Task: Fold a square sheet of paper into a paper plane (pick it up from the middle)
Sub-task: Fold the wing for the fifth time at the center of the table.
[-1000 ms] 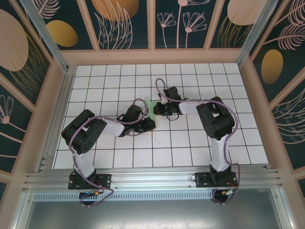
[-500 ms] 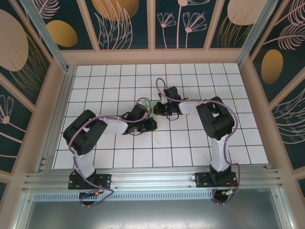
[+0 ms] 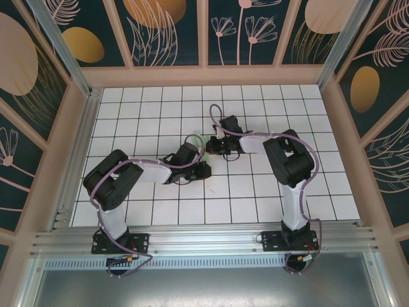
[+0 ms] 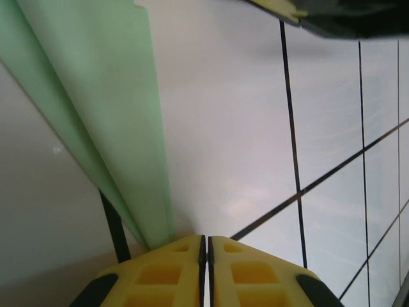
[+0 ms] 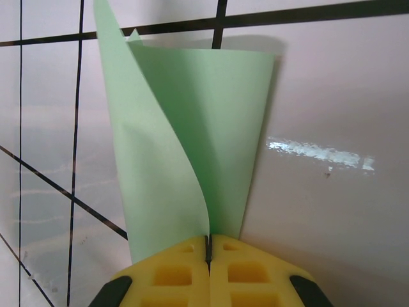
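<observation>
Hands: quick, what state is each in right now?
Left hand: slightly open; whether it holds anything cannot be told.
Right hand: closed on the square sheet of paper.

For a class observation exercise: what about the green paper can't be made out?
Left wrist view: green paper runs off the top edge; whether the left gripper pinches it unclear.
Right wrist view: its near edge hidden inside the right gripper.
Top view: mostly hidden by both grippers.

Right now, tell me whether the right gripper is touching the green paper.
Touching. The right wrist view shows the right gripper shut on the green paper, with the sheet pinched in the seam of its closed yellow jaws.
</observation>
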Controlling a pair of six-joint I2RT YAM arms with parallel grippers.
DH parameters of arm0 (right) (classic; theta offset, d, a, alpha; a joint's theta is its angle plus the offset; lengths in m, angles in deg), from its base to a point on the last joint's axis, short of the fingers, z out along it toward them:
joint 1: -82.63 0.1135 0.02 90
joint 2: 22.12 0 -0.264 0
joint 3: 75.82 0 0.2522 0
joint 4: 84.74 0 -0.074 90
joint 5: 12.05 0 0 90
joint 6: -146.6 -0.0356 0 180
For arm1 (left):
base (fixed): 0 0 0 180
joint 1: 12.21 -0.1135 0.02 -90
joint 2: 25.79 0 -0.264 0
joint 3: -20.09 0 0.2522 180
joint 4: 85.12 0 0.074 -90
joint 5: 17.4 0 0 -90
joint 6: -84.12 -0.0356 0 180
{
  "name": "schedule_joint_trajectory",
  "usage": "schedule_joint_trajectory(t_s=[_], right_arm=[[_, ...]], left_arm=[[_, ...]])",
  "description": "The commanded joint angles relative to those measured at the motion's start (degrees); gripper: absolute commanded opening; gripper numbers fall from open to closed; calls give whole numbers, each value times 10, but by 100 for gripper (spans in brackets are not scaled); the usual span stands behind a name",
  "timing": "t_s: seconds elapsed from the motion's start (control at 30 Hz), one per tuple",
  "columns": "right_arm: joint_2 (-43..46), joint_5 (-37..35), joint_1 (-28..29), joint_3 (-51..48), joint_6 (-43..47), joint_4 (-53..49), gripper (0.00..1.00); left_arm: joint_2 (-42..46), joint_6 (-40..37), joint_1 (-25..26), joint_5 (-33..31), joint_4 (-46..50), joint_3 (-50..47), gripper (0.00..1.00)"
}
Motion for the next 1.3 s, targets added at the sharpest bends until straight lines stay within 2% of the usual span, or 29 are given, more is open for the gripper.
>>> schedule_joint_trajectory(t_s=[0.0,0.23,0.3,0.43,0.93,1.27], right_arm=[[-53,-65,-2,-9,-9,-56,0],[-53,-64,-2,-8,-10,-57,0],[-54,-63,-3,-6,-8,-59,0],[-54,-64,-5,-6,-7,-62,0],[-58,-57,-4,-2,-6,-62,0],[-57,-55,-4,-3,-7,-61,0]], left_arm=[[15,0,14,39,33,-11,13],[63,8,5,17,33,-9,15],[98,19,-7,1,25,-13,17],[117,39,-32,-25,3,-29,17],[21,39,-37,-11,-25,-12,13],[9,37,-38,-8,-36,-5,10]])
